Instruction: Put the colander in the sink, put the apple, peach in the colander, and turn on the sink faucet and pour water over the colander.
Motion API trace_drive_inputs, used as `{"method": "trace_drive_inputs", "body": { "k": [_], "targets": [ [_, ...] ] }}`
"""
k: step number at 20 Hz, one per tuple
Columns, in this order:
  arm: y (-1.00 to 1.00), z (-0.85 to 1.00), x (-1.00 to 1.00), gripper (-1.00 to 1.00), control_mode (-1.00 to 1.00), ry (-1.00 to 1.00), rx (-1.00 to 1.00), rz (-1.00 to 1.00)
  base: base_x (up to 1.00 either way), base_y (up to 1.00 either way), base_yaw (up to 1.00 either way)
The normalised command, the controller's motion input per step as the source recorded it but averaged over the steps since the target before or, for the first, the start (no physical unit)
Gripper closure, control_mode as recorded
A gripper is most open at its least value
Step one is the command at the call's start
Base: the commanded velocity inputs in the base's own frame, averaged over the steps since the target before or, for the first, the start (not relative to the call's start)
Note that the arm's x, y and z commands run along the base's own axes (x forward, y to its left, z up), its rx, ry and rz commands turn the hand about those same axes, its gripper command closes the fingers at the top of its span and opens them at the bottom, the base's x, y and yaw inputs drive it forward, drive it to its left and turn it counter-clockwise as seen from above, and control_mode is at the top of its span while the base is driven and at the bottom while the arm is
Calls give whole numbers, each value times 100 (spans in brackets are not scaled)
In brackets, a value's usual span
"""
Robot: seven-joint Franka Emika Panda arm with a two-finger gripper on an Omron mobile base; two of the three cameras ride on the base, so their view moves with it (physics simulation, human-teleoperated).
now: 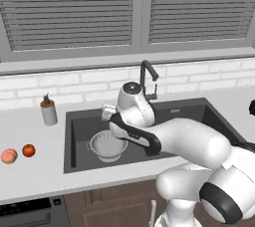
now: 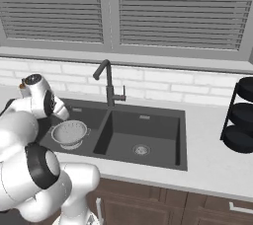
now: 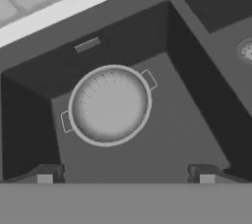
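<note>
With the colander (image 3: pixel 109 105) seated empty in the sink's (image 1: pixel 69 144) left basin, the tool (image 3: pixel 125 176) hangs above it, jaws apart and empty. Next, presumably, fetch the apple (image 1: pixel 29 150) beside the peach (image 1: pixel 8 156) on the table (image 1: pixel 30 176); descend squarely.

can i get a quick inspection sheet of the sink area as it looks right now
surface: pale counter around a dark double-basin sink
job's things: colander upright in the left basin, nothing in it; apple and peach side by side on the counter left of the sink; faucet behind the divider, no water seen
clutter: soap dispenser by the wall; dark tiered rack at far right
grippers: gripper open above the colander, holding nothing
cables: nothing seen
surroundings: white brick backsplash, window blinds above, brown cabinets below
</note>
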Motion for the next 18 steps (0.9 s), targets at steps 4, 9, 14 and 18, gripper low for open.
{"method": "trace_drive_inputs", "body": {
  "k": [4, 9, 14, 18],
  "targets": [
    [100, 78, -14, -100, -100, 23, -14, 51, 0, 0, 0],
    [94, 9, -25, -100, -100, 9, -11, 49, 0, 0, 0],
    [75, -35, -9, -100, -100, -5, -1, 26, 0, 0, 0],
    [69, -32, -8, -100, -100, -8, 0, 23, 0, 0, 0]
  ]
}}
